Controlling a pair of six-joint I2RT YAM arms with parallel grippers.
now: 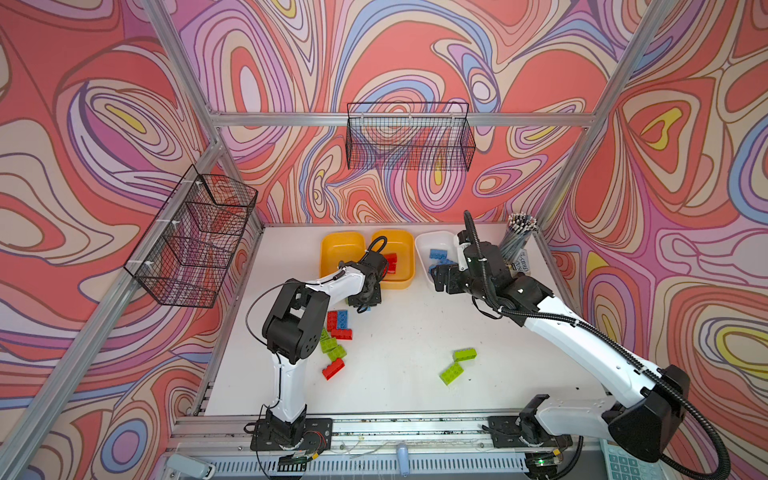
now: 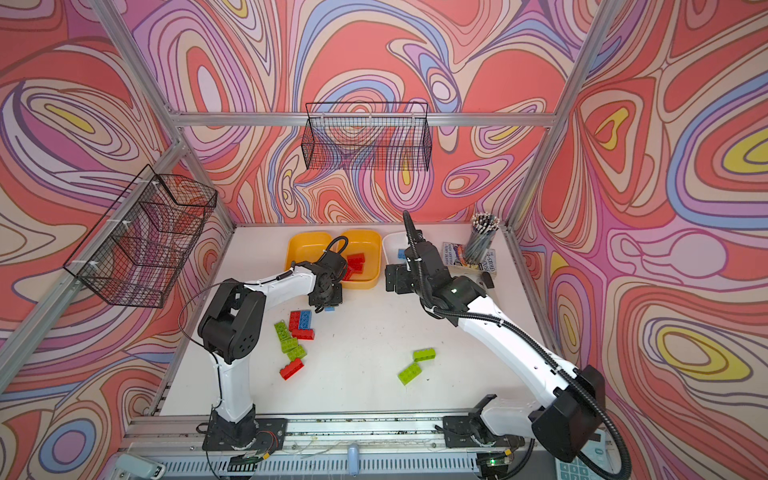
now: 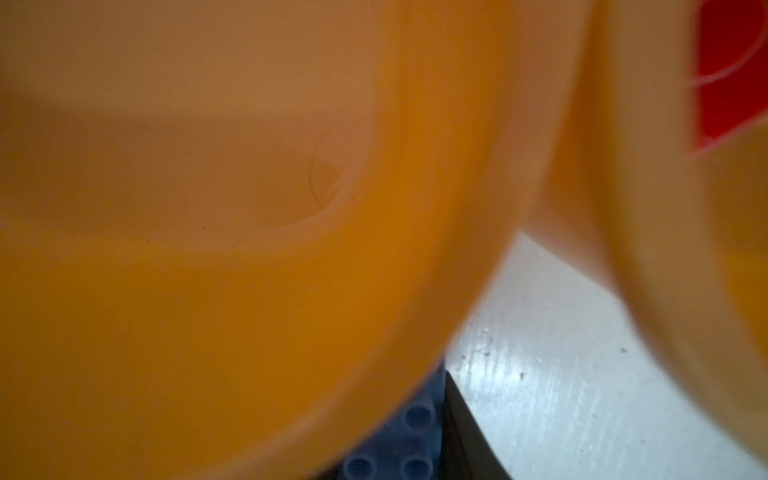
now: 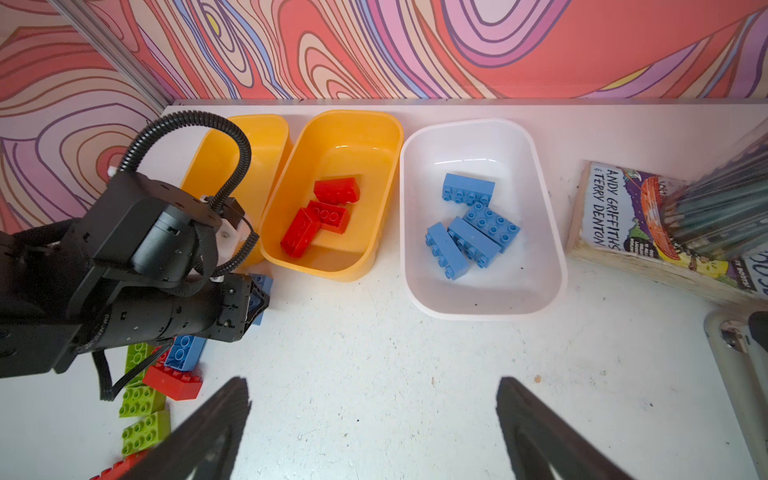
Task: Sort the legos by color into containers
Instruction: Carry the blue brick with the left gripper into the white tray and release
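Just left of the yellow tub of red bricks (image 1: pixel 405 283), the landmark here, sits a second yellow tub (image 1: pixel 340 249). In front of the landmark tub and to its left, loose legos (image 1: pixel 330 345) lie clustered on the white bench (image 1: pixel 415 324): red, blue and lime ones, some touching. The left pincer (image 2: pixel 326 305) is down at the landmark tub's front left corner, clamped on a blue brick (image 4: pixel 264 283); I cannot tell whether that brick rests on the bench. Inside the landmark tub lie three red bricks (image 4: pixel 332 191), bunched together. Just right of it stands the white tub (image 4: pixel 519 270), with four blue bricks (image 4: pixel 473 241) in it. The right pincer (image 4: pixel 374 415) hangs over bare bench to the landmark tub's front right, jaws spread wide and holding nothing. Well in front of the landmark tub and to its right, two lime bricks (image 1: pixel 464 354) lie close together, apart from the cluster. Farthest right of the tub, past the white one, are a paperback book (image 4: pixel 615 216) and a cup of pencils (image 1: pixel 515 241).
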